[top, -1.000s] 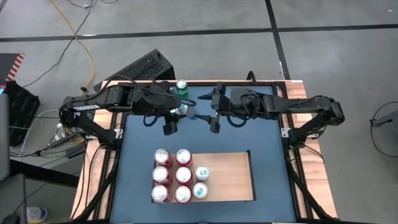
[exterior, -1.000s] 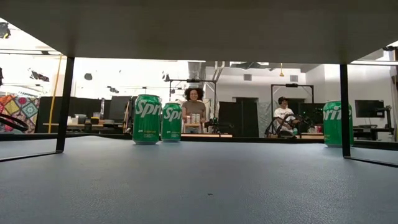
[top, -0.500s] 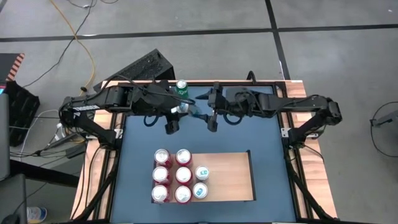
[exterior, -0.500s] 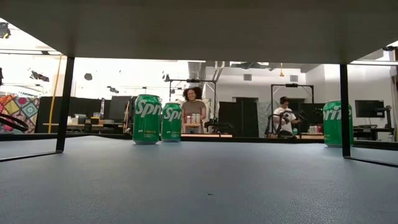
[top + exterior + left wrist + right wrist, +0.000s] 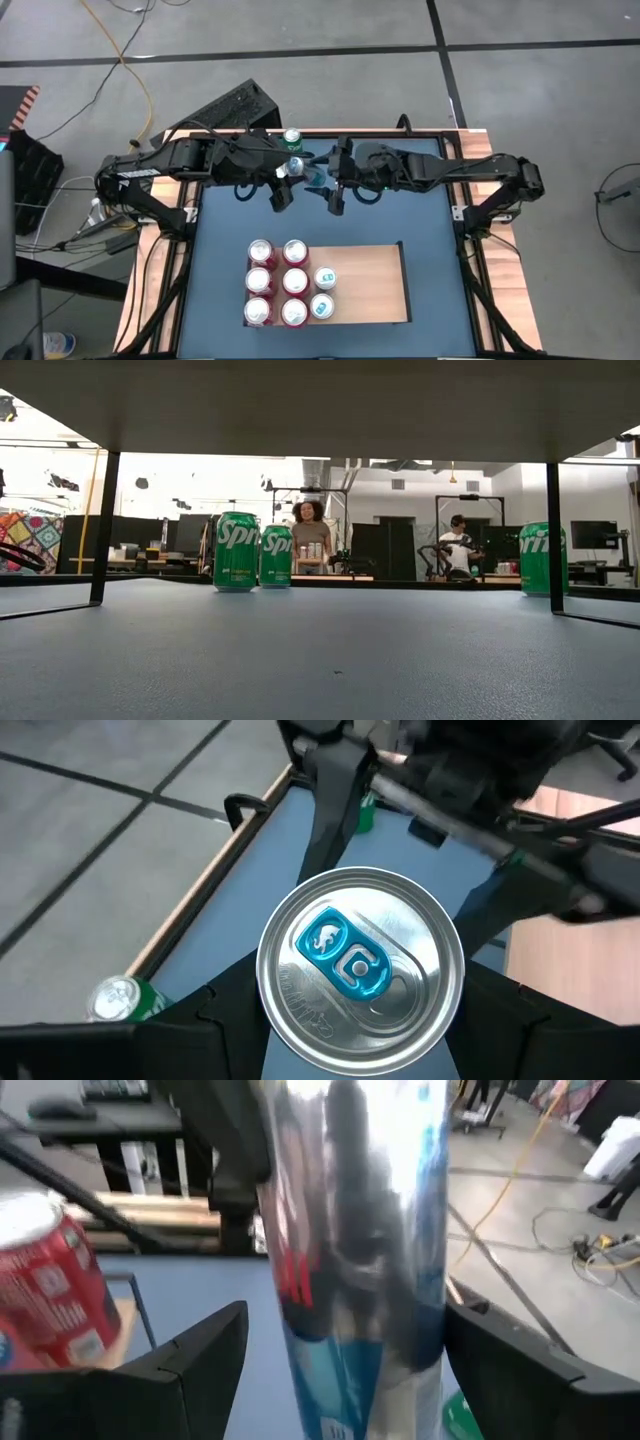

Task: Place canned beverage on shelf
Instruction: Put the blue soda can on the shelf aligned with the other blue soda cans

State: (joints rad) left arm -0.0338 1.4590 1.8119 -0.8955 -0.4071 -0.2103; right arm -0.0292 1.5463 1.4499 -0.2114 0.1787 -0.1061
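I am seeing the left gripper (image 5: 290, 178) gripping a silver can (image 5: 361, 961) with a blue tab, upper centre of the high view, above the blue mat (image 5: 400, 215). The right gripper (image 5: 328, 182) is standing wide around that same can's body (image 5: 360, 1250); I cannot tell whether it is touching. A green can (image 5: 292, 138) is sitting just beyond, by the far rail. Open mat is lying between the grippers and the shelf (image 5: 370, 285) at lower centre, whose right half is bare beside eight cans (image 5: 290, 283).
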